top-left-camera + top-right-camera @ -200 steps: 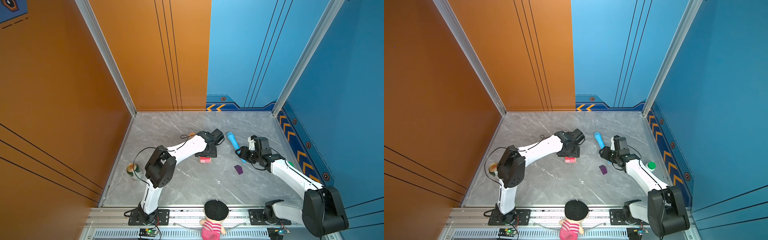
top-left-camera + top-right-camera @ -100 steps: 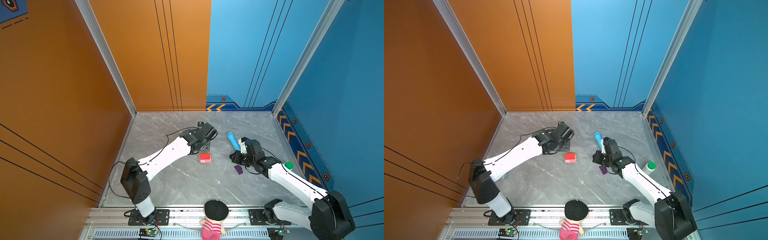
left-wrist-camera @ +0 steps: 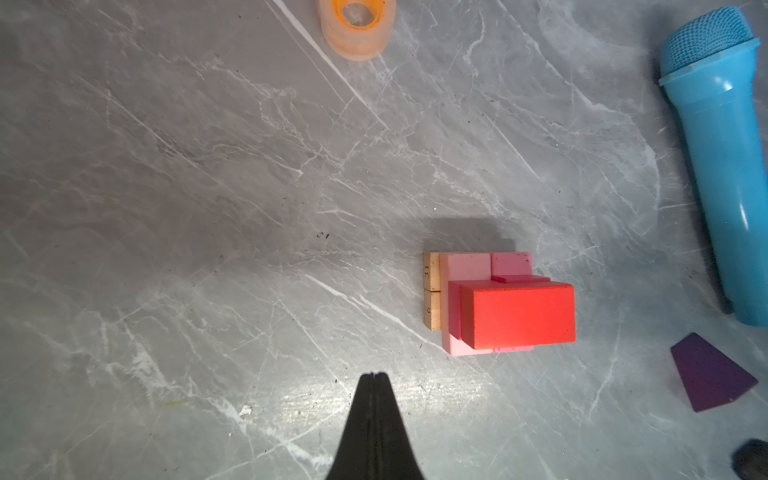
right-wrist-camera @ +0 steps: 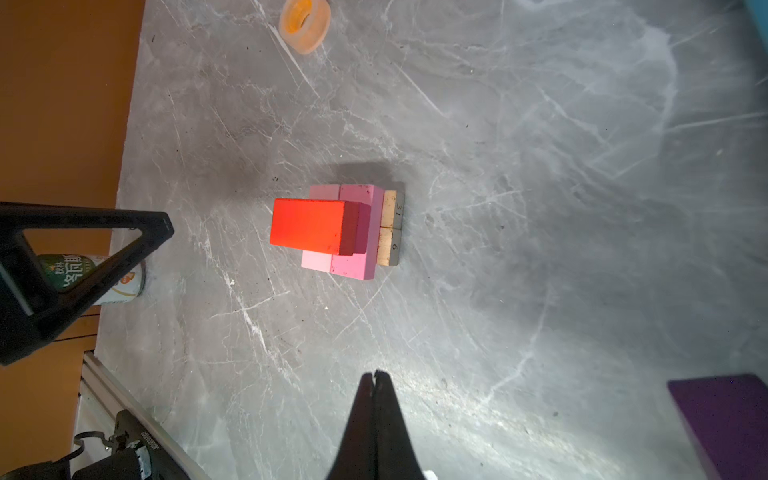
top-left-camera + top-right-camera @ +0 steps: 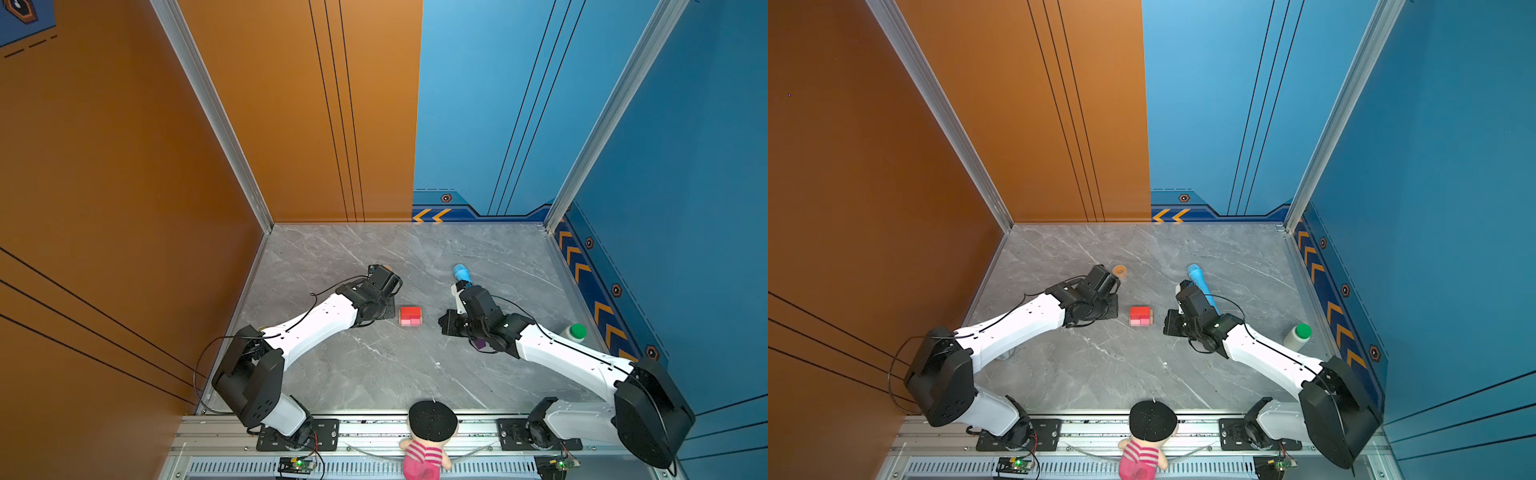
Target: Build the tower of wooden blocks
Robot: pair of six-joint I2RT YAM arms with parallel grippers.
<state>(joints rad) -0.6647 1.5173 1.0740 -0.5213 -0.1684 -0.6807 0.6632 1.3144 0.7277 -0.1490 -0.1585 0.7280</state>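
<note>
Wrist views: left jaws, right jaws pressed together, empty, flanking tower [image 3: 519,316].

Your left arm [image 5: 316,328] reaches forward from its base on the near rail, its white forearm angling in toward the middle in both top views. The wrist bends over so the left gripper [image 3: 374,378] points down. In the left wrist view you see its two black fingers pressed together tip to tip. Your right arm [image 5: 569,357] mirrors that from the right side, forearm slanting inward and wrist tipped downward. The right gripper [image 4: 376,376] is closed the same way, its fingers meeting along one narrow seam. The two grippers face each other across the middle, well apart.
</note>
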